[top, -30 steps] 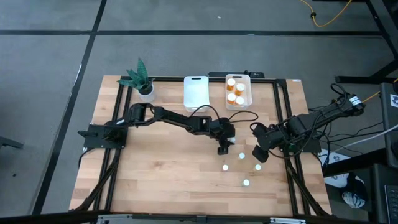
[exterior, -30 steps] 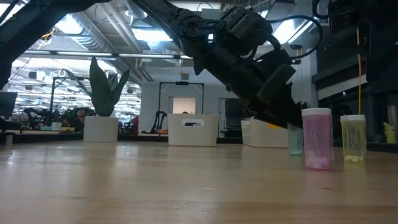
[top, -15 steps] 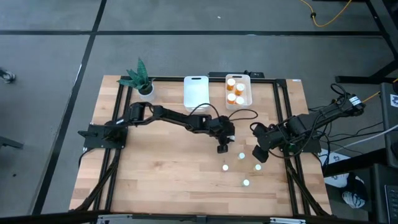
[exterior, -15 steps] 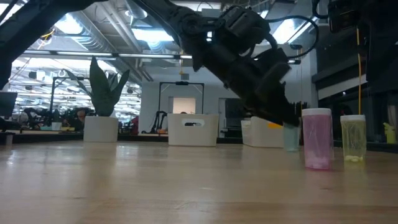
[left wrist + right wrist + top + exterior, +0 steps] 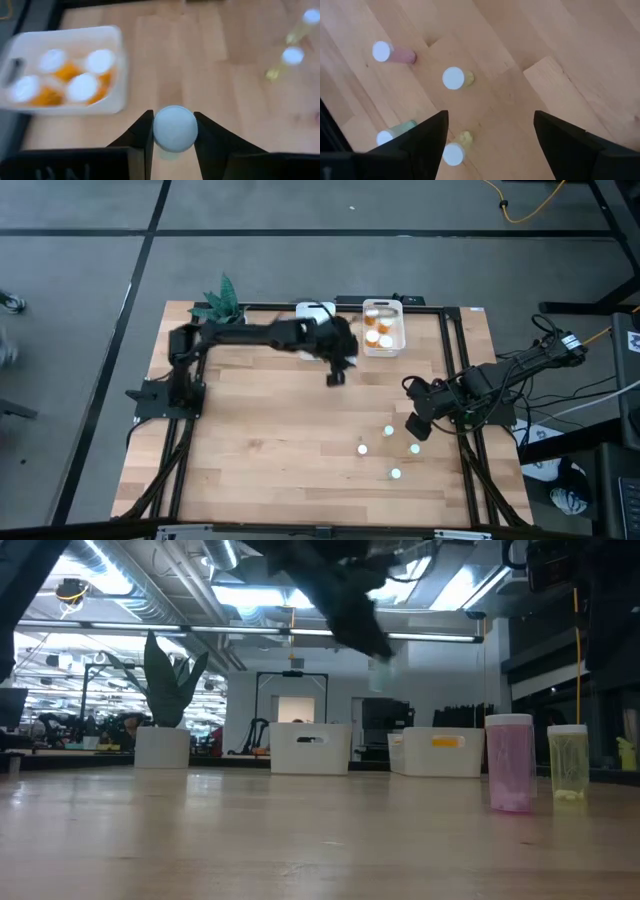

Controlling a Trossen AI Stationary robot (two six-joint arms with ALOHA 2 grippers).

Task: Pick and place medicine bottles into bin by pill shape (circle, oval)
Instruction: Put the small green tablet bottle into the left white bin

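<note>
Medicine bottles are what I'm sorting, and one small pale bottle with a white round cap (image 5: 174, 127) sits clamped between my left gripper's (image 5: 335, 377) two dark fingers (image 5: 141, 135), lifted off the wooden table (image 5: 250, 440). From above, that gripper hangs just in front of the white plastic bin holding orange bottles (image 5: 396, 340), slightly toward the empty white bin with a handle slot (image 5: 305, 312) next to it. The left wrist camera shows the orange-bottle bin (image 5: 117, 70) close ahead of the held bottle, with four white-capped orange bottles (image 5: 82, 87) standing inside it. At table height I see the left arm raised high, the pale bottle (image 5: 381, 673) blurred in the air above the far bins.

Four small bottles (image 5: 388, 431) stand on the table, well apart from the orange-bottle bin on its near side, toward the right arm. The right wrist camera picks them out: a pink one (image 5: 395, 53), two yellowish ones (image 5: 454, 78) and a greenish one (image 5: 395, 134), all white-capped. Low down, the pink bottle (image 5: 509, 762) and a yellow one (image 5: 567, 762) stand side by side.

My right gripper (image 5: 419, 427) waits beside those bottles, its fingers (image 5: 427, 140) spread wide with nothing between them. A potted green plant (image 5: 225, 305) stands at the table's far left corner, to the left of the handle-slot bin.
</note>
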